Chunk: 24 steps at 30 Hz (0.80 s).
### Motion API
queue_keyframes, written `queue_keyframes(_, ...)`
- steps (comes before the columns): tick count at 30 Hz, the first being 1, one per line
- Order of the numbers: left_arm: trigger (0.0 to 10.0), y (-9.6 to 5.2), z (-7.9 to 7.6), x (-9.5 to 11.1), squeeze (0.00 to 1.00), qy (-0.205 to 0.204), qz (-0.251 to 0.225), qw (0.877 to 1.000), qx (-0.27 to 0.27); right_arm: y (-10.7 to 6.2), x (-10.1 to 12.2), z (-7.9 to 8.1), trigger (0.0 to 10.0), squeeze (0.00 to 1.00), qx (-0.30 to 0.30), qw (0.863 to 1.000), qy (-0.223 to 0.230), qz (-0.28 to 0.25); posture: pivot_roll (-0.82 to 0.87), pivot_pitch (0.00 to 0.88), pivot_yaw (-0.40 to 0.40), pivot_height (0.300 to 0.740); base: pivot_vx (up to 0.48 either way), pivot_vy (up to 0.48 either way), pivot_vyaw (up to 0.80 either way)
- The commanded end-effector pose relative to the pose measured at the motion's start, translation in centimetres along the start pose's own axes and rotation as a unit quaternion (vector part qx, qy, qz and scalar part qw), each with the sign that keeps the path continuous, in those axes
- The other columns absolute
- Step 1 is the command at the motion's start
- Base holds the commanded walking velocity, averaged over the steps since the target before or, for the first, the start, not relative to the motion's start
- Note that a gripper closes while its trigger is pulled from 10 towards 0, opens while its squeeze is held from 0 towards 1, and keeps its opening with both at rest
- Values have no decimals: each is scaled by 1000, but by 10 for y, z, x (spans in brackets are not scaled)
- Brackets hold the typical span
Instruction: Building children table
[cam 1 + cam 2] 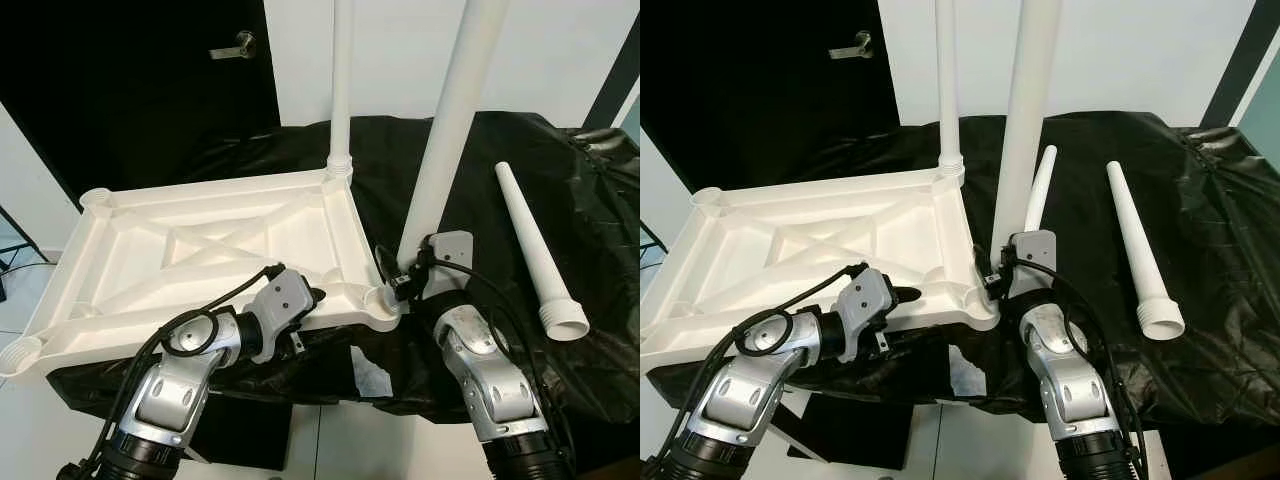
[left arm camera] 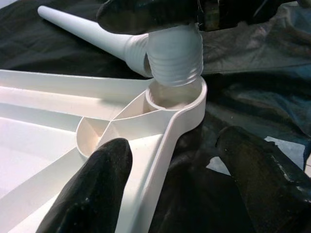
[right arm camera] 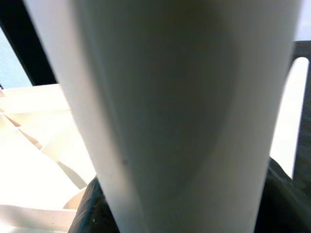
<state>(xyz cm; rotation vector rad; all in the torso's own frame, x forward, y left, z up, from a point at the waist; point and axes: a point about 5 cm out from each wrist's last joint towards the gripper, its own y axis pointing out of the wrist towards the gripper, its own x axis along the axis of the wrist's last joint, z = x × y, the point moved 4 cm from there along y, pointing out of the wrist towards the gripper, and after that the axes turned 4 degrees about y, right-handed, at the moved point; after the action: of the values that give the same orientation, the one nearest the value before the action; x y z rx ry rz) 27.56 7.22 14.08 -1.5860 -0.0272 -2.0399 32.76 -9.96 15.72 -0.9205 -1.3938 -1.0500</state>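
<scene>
While the white tabletop [image 1: 200, 250] lies upside down, ribs up, these lines tell the rest.

Surface: a table draped in crinkled black cloth [image 1: 600, 230]; the tabletop rests on its left part and overhangs the cloth's left and near edges.
Room: a black door [image 1: 140, 80] with a metal handle [image 1: 235, 45] behind on the left, a pale wall [image 1: 400, 50] behind the table, a light floor [image 1: 30, 430] below.
Far leg [image 1: 341, 80]: stands upright in the tabletop's far right corner socket.
Near leg [image 1: 450, 130]: nearly upright, leaning slightly, its threaded end just above the near right corner socket [image 2: 172, 94]; in the left wrist view the thread hangs over the socket's mouth, not yet seated.
Right gripper [image 1: 405, 280]: clenched on the near leg low down, beside the near right corner.
Left gripper [image 1: 312, 296]: at the tabletop's near edge, close to the same corner; its fingers [image 2: 97, 189] are spread, one over the tabletop's inside, the other outside over the cloth, straddling the rim; whether they press on it I cannot tell.
Spare leg [image 1: 535, 250]: lying on the cloth to the right, wide threaded end toward the robot.
Fourth leg [image 1: 1040, 185]: lying on the cloth behind the near leg.
</scene>
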Motion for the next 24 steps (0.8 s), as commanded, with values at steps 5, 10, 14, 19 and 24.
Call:
queue_keyframes(5, 10000, -7, 9, -3, 0, -18, 10, 998, 60, -1, -14, 9, 10000, 0, 32, 999, -4, 29, 2, 0, 40, 740, 0, 0, 0)
queue_keyframes(10, 10000, -10, 12, -5, 0, -34, 12, 996, 87, -4, -14, 16, 10000, 0, 57, 998, -11, 30, 0, 0, 38, 740, 0, 0, 0)
queue_keyframes(14, 10000, -10, 13, -7, 0, -42, 16, 994, 98, -5, -14, 16, 10000, 0, 60, 998, -19, 29, -2, 0, 39, 740, 0, 0, 0)
queue_keyframes(19, 10000, -11, 9, -9, 0, -56, 16, 992, 108, -4, -14, 18, 10000, 0, 71, 997, -30, 28, -1, 0, 40, 740, 0, 0, 0)
queue_keyframes(24, 10000, -13, 6, -11, 0, -61, 22, 992, 108, -2, -18, 23, 10000, 0, 84, 996, -24, 32, 7, 0, 37, 740, 0, 0, 0)
